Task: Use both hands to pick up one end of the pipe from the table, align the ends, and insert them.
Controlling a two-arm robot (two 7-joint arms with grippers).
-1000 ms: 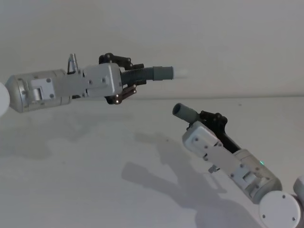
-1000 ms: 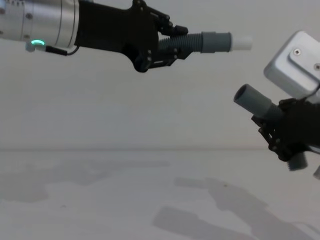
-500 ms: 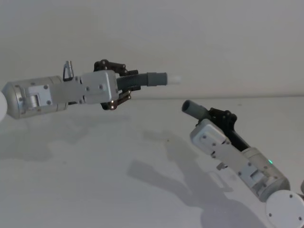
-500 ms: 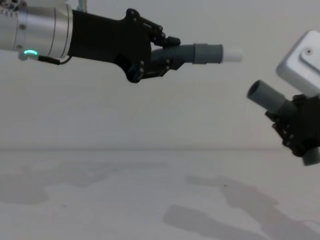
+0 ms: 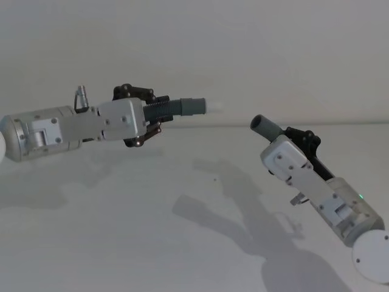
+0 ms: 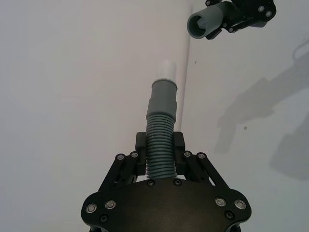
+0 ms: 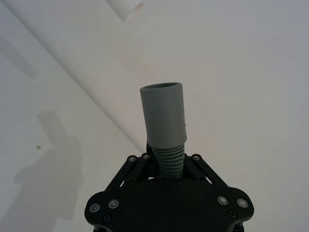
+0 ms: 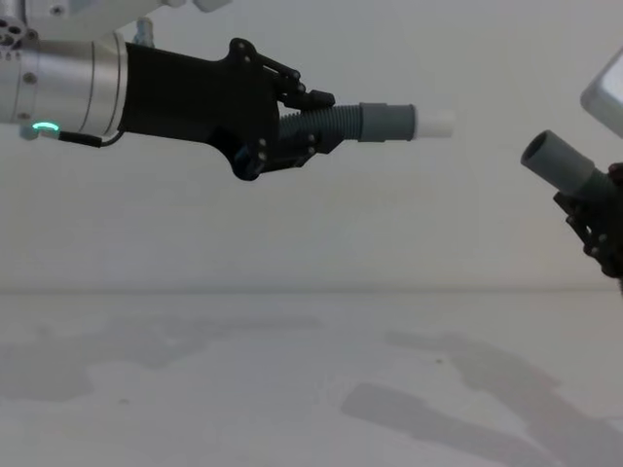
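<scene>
In the head view, left of centre, the left gripper (image 5: 155,112) clamps the ribbed pipe piece (image 5: 173,107) above the table (image 5: 121,231), its collar (image 5: 191,106) pointing right. At right, the right gripper (image 5: 298,141) grips the plain-mouthed piece (image 5: 265,126), angled up-left, the two well apart. Each wrist view shows fingers (image 6: 140,143) closed round its own piece, and in the chest view the white spigot (image 8: 435,124) sits upper centre, the plain mouth (image 8: 538,151) at the right edge.

Head above table (image 5: 91,237), chest sideways, wrists close
</scene>
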